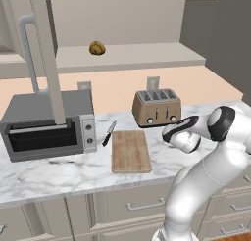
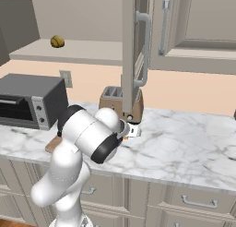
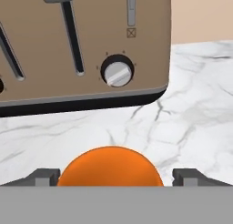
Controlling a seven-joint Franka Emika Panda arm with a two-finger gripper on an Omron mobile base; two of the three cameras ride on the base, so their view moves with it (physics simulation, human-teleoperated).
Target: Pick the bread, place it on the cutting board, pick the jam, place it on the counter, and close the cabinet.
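Hand view: jam (image 3: 110,166) w/ orientation unclear

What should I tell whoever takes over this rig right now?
Gripper: looks open, fingertips either side of the small orange jam jar, low over the white marble counter by the brown toaster.
Round golden-brown bread roll: on the shelf of the beige cabinet, door open.
Light wooden cutting board: no bread yet.
Left: confirm jam is down, move bread, close cabinet.
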